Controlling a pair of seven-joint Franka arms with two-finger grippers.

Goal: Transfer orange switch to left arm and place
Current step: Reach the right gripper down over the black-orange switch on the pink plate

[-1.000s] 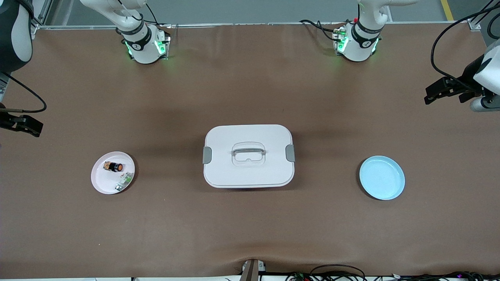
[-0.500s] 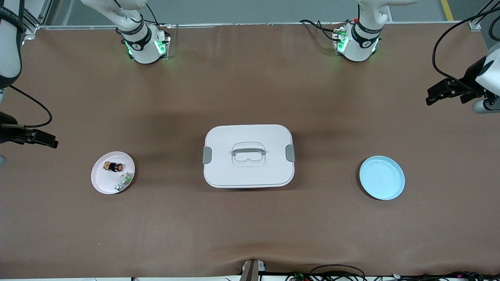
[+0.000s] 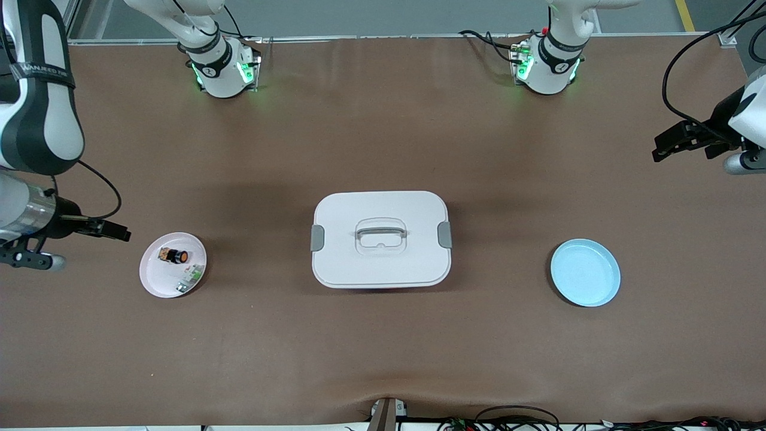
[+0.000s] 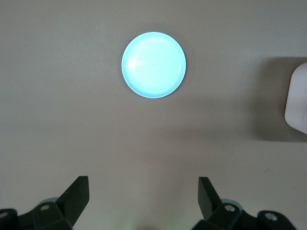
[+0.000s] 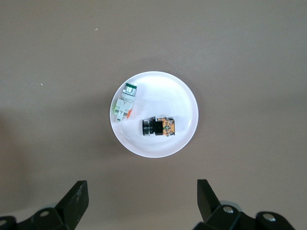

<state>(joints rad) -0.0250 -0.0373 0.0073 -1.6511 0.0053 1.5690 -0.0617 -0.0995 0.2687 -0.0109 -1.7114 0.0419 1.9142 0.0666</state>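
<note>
We see one brown matte table (image 3: 383, 120), its covering slightly rippled toward the front camera; two white arms with black joint bands, bases along the table's edge farthest from the front camera. Counts: one box, two round plates, two small parts.

The box (image 3: 381, 239) sits mid-table; white, rounded-rectangular, smooth plastic lid, two grey side latches, one recessed grey handle on top.

Toward the right arm's end from the box we have one pale pink plate (image 3: 157, 276); both parts lie on it. The orange switch (image 3: 175, 256) is a tiny black cylinder lying on its side, orange face, metallic end; it looks glossy and hard in the right wrist view (image 5: 159, 127). The green-and-white part (image 3: 188, 279) lies just beside it on the same plate, nearer the front camera, not touching it.

Toward the left arm's end from the box we have one light blue plate (image 3: 585, 272); shallow, round, smooth, with a raised rim.

The right gripper (image 3: 108, 230) hovers over bare table just beside the pink plate, on the side away from the box; fingers spread wide, holding nothing.

The left gripper (image 3: 673, 143) hangs over the table well apart from the box, at the left arm's end; fingers wide apart too, nothing between them; the blue plate (image 4: 153, 64) shows in its wrist view.
</note>
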